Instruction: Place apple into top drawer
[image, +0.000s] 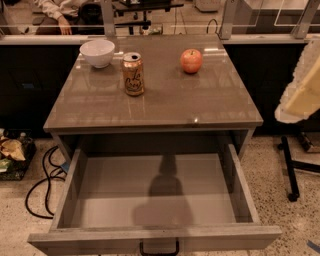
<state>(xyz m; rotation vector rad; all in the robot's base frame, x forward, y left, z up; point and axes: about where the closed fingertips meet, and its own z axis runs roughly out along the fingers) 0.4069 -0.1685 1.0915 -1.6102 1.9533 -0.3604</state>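
— On the tabletop, toward the back right corner, sits the apple (191, 61), upright with its stem up. It is well apart from the can (133, 74) and farther still from the white bowl (97, 52) at the back left.

— And the gripper (300, 95)?

— In the camera view it is the pale shape at the right edge, off the side of the table (165, 107) and not touching anything. Whether it is spread or pressed together I cannot tell. It holds nothing that I can see.

— So the step in hand is the reach and grasp?

— I judge so. Coming from the right and above would suit, closing across the apple's widest part, since a round fruit may roll if nudged off-centre.

— Room to work?

— Bare top lies all around the apple, though the table's back and right edges are near it, so a push that way could send it off. The top drawer (110, 200) stands pulled fully out below the front edge, with nothing lying on its floor. Its low sides and front panel are the only lips to clear, so lift over the table's front edge, then lower to the middle of the floor.
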